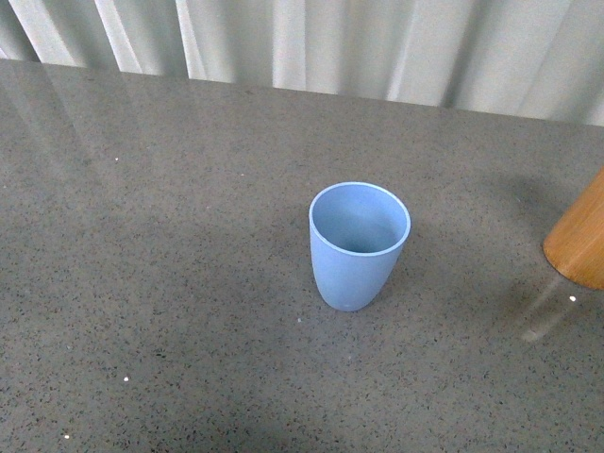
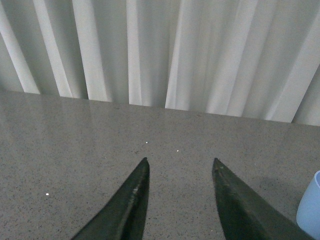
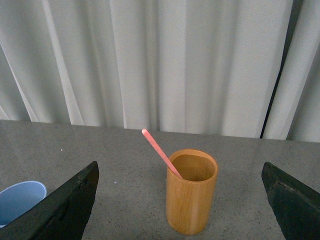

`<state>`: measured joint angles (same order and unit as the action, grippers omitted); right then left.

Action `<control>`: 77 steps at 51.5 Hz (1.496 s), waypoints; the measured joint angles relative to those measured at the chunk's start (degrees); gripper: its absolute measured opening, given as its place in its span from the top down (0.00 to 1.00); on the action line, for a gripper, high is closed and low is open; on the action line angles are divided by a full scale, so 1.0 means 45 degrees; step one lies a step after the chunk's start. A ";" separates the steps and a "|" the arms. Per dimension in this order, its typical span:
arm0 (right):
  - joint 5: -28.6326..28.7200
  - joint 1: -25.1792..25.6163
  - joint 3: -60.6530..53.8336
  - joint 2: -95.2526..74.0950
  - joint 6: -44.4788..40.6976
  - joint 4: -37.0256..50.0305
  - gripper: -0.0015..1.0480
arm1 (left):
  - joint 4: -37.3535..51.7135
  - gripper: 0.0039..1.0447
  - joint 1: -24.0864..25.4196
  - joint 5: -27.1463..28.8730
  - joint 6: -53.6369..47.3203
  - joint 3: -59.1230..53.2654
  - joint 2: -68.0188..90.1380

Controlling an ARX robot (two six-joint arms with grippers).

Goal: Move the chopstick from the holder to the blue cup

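The blue cup (image 1: 360, 245) stands upright and empty near the middle of the grey table; part of it shows in the left wrist view (image 2: 310, 207) and the right wrist view (image 3: 20, 200). The orange-brown holder (image 3: 191, 191) stands upright and is cut off at the right edge of the front view (image 1: 580, 238). One pink chopstick (image 3: 161, 152) leans out of the holder. My right gripper (image 3: 180, 175) is open wide, short of the holder. My left gripper (image 2: 180, 162) is open and empty over bare table. Neither arm shows in the front view.
The grey speckled table (image 1: 170, 283) runs back to a white pleated curtain (image 1: 377, 47) along its far edge.
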<state>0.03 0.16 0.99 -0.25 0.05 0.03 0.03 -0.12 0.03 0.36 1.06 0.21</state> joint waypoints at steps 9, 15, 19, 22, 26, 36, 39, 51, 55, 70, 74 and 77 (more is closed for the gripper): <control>0.0000 0.0000 0.0000 0.0000 0.0000 0.0000 0.10 | 0.0000 0.36 0.0000 0.0000 0.0000 0.0000 -0.0005; -0.0262 0.0136 0.0670 -0.1156 0.0024 -0.1715 0.10 | 0.0000 0.12 0.0000 0.0000 0.0000 0.0000 -0.0005; 0.0209 0.0733 0.0865 -0.3143 -0.0291 -0.1205 0.10 | 0.0000 0.05 0.0000 -0.0005 -0.0029 0.0000 -0.0010; 0.0670 0.1137 0.0865 -0.4809 -0.0811 0.0107 0.10 | 0.0000 0.07 0.0000 -0.0005 -0.0029 0.0000 0.0005; 0.1234 0.1520 0.0889 -0.7130 -0.1953 0.2297 0.10 | 0.0000 0.06 0.0000 0.0000 -0.0029 0.0000 -0.0005; 0.2370 0.2045 0.1375 -1.1652 -0.3949 0.5969 0.10 | 0.0000 0.06 0.0000 -0.0005 -0.0029 0.0000 -0.0005; 0.2531 0.2050 0.1554 -1.2682 -0.4245 0.6883 0.10 | 0.0000 0.06 0.0000 -0.0005 -0.0029 0.0000 -0.0005; 0.2691 0.2098 0.2662 -1.6174 -0.5129 0.9428 0.10 | 0.0000 0.06 0.0000 -0.0005 -0.0029 0.0000 -0.0005; 0.2681 0.2035 0.2963 -1.7010 -0.5251 0.9874 0.10 | 0.0000 0.06 0.0000 -0.0005 -0.0029 0.0000 -0.0005; 0.2754 0.1496 0.3643 -1.8841 -0.5707 1.1132 0.10 | 0.0000 0.06 0.0000 -0.0005 -0.0029 0.0000 -0.0005; 0.2798 0.1394 0.3866 -1.9273 -0.5780 1.1268 0.10 | 0.0000 0.06 0.0000 -0.0005 -0.0029 0.0000 -0.0005; 0.2778 0.1336 0.4012 -1.9598 -0.5906 1.1472 0.10 | 0.0000 0.06 0.0000 -0.0005 -0.0029 0.0000 -0.0005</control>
<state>12.53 6.17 19.05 -88.44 -26.52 51.66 0.03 -0.12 0.01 0.23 1.06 0.19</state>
